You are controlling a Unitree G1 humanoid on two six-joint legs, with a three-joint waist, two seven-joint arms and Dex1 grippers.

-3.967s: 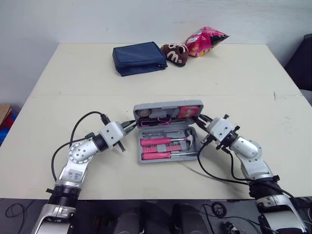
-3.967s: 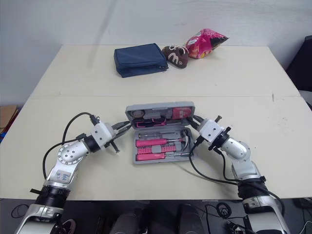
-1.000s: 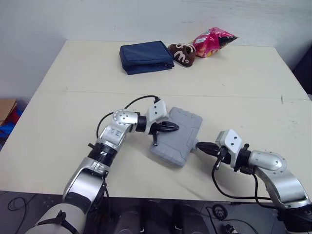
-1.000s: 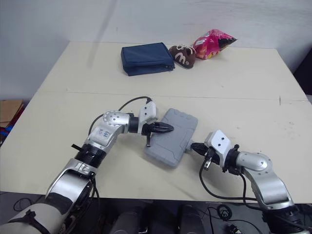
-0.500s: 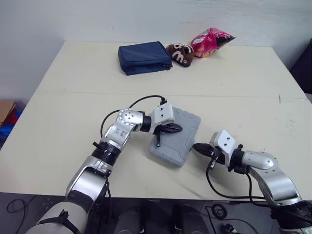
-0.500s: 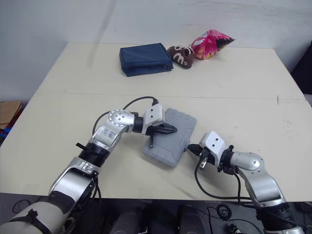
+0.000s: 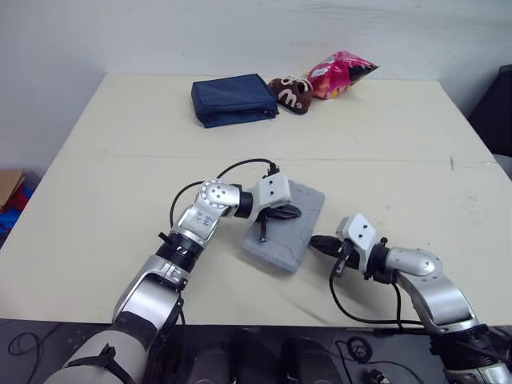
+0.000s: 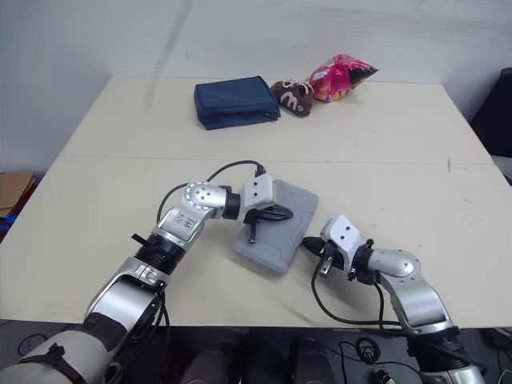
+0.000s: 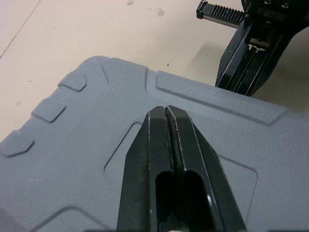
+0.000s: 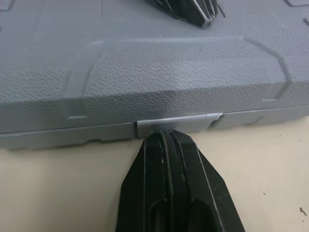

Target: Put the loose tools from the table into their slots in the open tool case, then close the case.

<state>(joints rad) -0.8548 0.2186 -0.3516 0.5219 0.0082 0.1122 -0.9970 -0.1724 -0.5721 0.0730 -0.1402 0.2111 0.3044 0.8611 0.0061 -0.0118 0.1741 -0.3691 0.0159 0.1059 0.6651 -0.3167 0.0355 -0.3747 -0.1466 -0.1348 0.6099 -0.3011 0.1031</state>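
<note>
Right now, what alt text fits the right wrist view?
The right gripper, shut, points its tip at a tab on the edge of the closed grey tool case, which lies on a cream table. The left gripper is over the case's top, beyond.

Three stray items along the far edge of a cream table [image 7: 96, 200].
A navy fabric pouch [image 7: 233, 99] lies leftmost, a brown plush item [image 7: 289, 93] just beside it, then a crinkled pink snack bag [image 7: 339, 74].
</note>
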